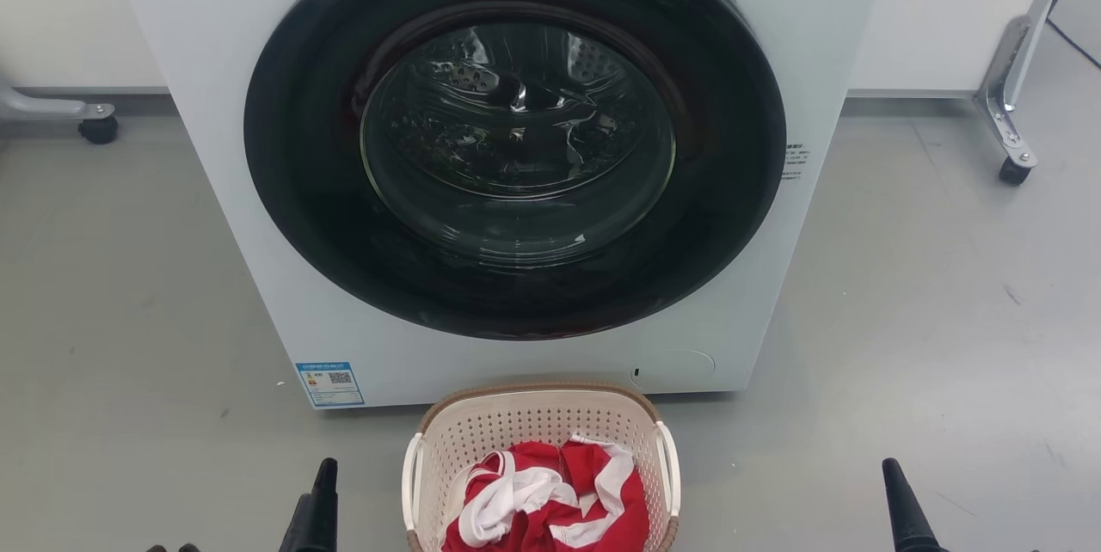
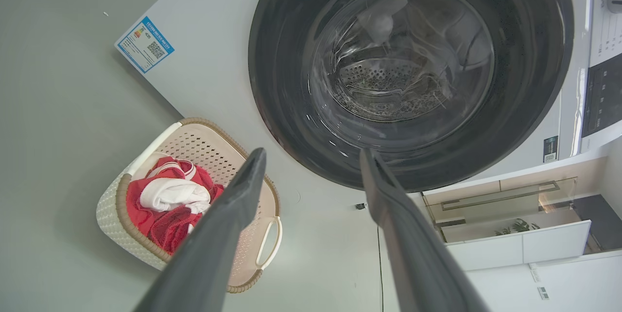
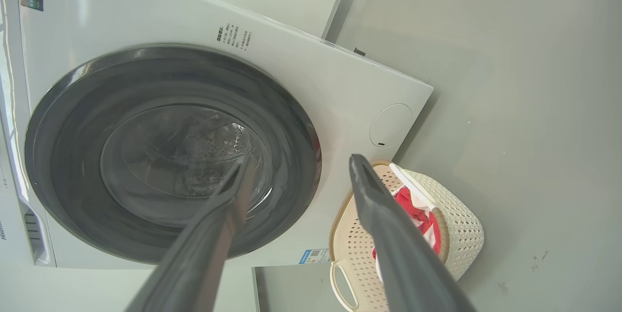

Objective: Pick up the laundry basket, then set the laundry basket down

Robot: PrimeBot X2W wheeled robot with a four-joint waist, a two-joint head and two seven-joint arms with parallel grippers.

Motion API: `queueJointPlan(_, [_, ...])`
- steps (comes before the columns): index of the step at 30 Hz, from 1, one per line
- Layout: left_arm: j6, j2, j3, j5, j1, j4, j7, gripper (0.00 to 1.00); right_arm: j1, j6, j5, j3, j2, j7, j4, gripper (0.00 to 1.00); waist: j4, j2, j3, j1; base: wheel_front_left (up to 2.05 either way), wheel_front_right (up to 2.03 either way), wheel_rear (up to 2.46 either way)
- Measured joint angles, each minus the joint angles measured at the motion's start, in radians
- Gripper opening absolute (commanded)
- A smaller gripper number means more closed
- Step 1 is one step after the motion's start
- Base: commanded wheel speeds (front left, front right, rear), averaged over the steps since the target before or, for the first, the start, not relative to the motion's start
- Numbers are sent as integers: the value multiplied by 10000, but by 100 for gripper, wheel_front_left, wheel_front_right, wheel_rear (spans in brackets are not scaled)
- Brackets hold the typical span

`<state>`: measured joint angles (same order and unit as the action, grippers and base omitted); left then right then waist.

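Floor (image 1: 129, 320): grey and smooth, running back to a white wall.
Washing machine (image 1: 224, 191): big and white, standing at the far middle.
Door (image 1: 516, 294): round, dark and shut, with a shiny drum behind the glass.
Sticker (image 1: 329, 383): blue and white, low on the left of the machine's front.
Laundry basket (image 1: 533, 419): small and cream with lots of little holes and a brown rim. It sits on the floor just in front of the machine, between the two grippers, touching neither.
Handles (image 1: 413, 483): white, one on each side of the basket.
Clothes (image 1: 550, 500): red and white, bunched up inside the basket.
Left gripper (image 2: 313, 153): near the basket's left side, fingers spread apart, holding nothing.
Right gripper (image 3: 300, 159): farther off on the right, fingers spread apart, holding nothing.
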<state>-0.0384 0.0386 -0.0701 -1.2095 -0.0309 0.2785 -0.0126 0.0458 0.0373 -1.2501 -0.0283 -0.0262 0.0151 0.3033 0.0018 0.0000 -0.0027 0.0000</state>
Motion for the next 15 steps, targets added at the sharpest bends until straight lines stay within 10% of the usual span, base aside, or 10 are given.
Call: queueJointPlan(15, [399,276,-890,2982,-40,-125,-523,100,51,-384,2754,-1041,-268,495,-79,100,3,0,19,0,0,0,0])
